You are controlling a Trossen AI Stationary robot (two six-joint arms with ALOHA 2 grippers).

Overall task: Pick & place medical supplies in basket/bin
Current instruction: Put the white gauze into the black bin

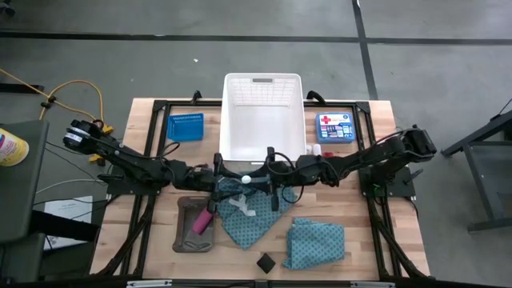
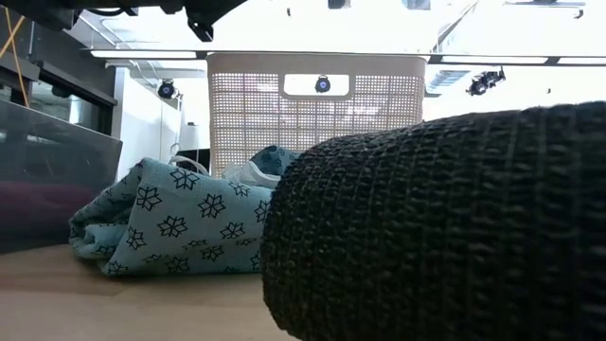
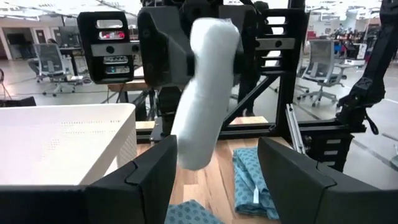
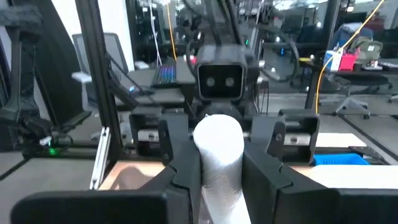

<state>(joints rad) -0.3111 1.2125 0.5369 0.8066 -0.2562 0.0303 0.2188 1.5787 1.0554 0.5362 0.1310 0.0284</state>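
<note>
Right pincer clamps the white tube; left pincer gapes around it, hidden in the low view.

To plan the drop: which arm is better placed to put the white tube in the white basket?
Right: the right gripper is shut on the white tube, beside the white basket; the left gripper is open.
</note>
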